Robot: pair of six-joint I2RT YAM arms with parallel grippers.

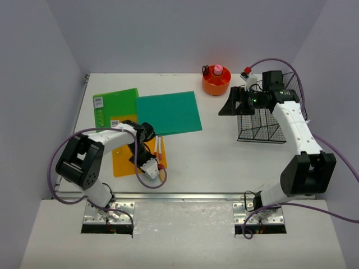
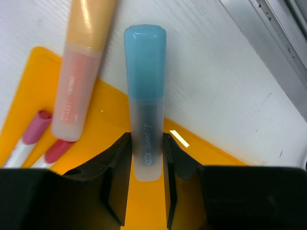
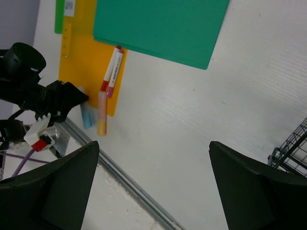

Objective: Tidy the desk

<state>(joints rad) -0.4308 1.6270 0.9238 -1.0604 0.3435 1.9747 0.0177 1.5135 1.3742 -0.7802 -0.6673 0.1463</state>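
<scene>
Tabletop (image 1: pixel 224 157) filling mid-frame, at left one green folder (image 1: pixel 115 101), one teal folder (image 1: pixel 168 112), one orange folder (image 1: pixel 120 159), left pincer (image 2: pixel 147 143) clenched on one blue highlighter (image 2: pixel 145 72) lower left, one orange highlighter (image 2: pixel 81 62) and two white pens (image 3: pixel 113 67) beside it, right pincer (image 3: pixel 153 153) released, upper right by one wire basket (image 1: pixel 263 126).

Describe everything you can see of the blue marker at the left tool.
The blue marker has a translucent light-blue cap with a rounded end and a frosted grey barrel with small print, too blurred to read. It looks like plastic. It lies flat, with its barrel end on the orange folder and its cap reaching over the bare white desk. The left tool straddles the barrel, and both fingers look pressed against its sides. An orange marker lies beside it, angled away and not touching.
</scene>
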